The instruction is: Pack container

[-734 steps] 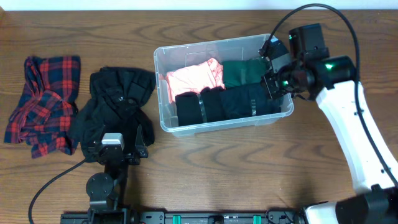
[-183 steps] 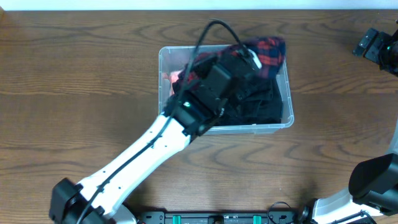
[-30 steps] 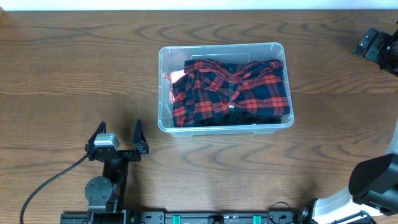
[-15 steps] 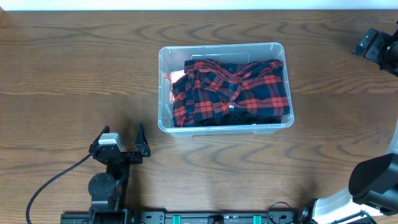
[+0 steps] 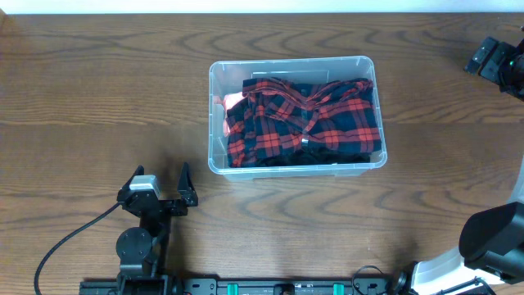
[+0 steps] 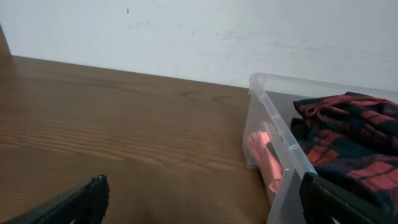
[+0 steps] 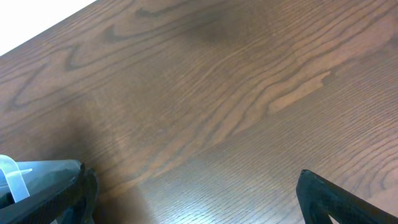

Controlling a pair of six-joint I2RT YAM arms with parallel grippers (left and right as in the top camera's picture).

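One plaid shirt (image 5: 307,119) lies in the container (image 5: 286,61), left end effector (image 5: 158,173) agape.

We take this for a robotics lab, wood-grain table (image 5: 98,82) against a bare white wall (image 6: 249,37), black mounting rail (image 5: 270,288).

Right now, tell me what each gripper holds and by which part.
Nothing. The left gripper and the right gripper are both open and empty; the plaid shirt lies in the container.
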